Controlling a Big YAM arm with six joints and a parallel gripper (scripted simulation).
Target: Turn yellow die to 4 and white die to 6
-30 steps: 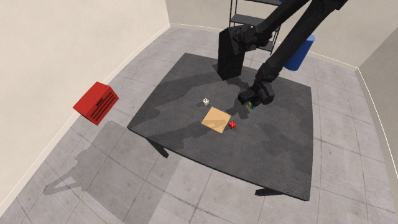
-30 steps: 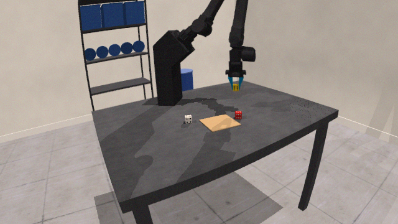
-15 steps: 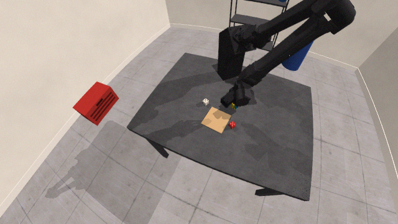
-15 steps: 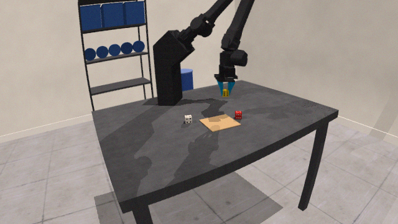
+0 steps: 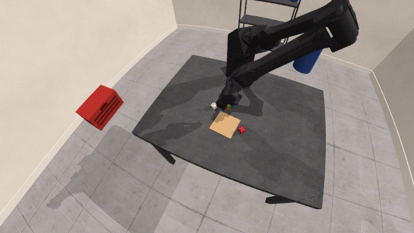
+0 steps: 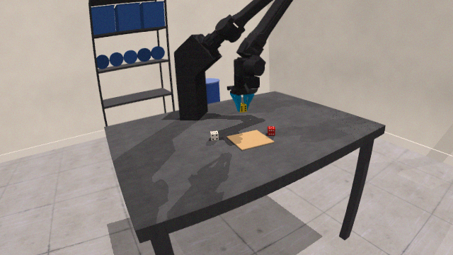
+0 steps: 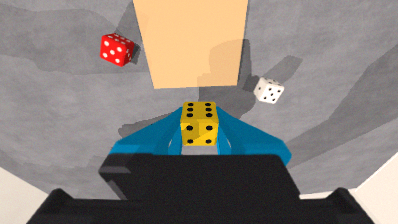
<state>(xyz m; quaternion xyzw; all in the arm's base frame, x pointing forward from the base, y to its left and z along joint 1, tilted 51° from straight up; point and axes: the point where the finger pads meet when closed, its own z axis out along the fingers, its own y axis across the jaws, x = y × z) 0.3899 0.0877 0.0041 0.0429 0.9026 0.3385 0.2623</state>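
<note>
The pincer [image 5: 229,107] [image 6: 243,106] [image 7: 199,112] is clamped on the yellow die [image 5: 228,107] [image 6: 243,108] [image 7: 199,123], its blue fingers [image 6: 236,101] partly open, one against each side of it. The die hangs at the fingertips, above the table [image 5: 278,139] [image 6: 198,159] [image 7: 60,100] and touching only the pincer. In the wrist view two of its faces show — a six on the one farther from the pincer's body, a four on the one nearer.

Ahead of the pincer in that view lies the mat [image 5: 225,125] [image 6: 250,139] [image 7: 192,45], flat on the table, with a shadow over part of it. Ahead and to the left in the same view, just beside the mat, is the red die [image 5: 241,129] [image 6: 271,130] [image 7: 117,49]; ahead and to the right, off the mat, is the white die [image 5: 213,105] [image 6: 214,135] [image 7: 269,90], nearer the pincer than the red one. Both rest on the table, and nothing stands between the pincer and the mat.

The top view hides most of the fingers under the arm [image 5: 272,55] [image 6: 262,32]; the exterior view shows both, and the gap below the held die. Only the top view shows the red box [image 5: 100,107], well off from the pincer, beyond the table's edge — while the row of blue discs [image 6: 130,57] on the shelf behind the arm shows whole only in the exterior view.

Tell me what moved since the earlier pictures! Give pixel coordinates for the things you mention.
The pincer [image 6: 242,109] [image 7: 199,112] carried the yellow die [image 5: 229,107] [image 6: 243,108] [image 7: 199,123] towards the white die's [image 5: 213,105] [image 6: 214,135] [image 7: 269,90] side. It already had the yellow die. The white die, red die [image 5: 241,129] [image 6: 271,130] [image 7: 117,50] and mat [image 5: 226,127] [image 6: 251,140] [image 7: 192,45] stayed put.
</note>
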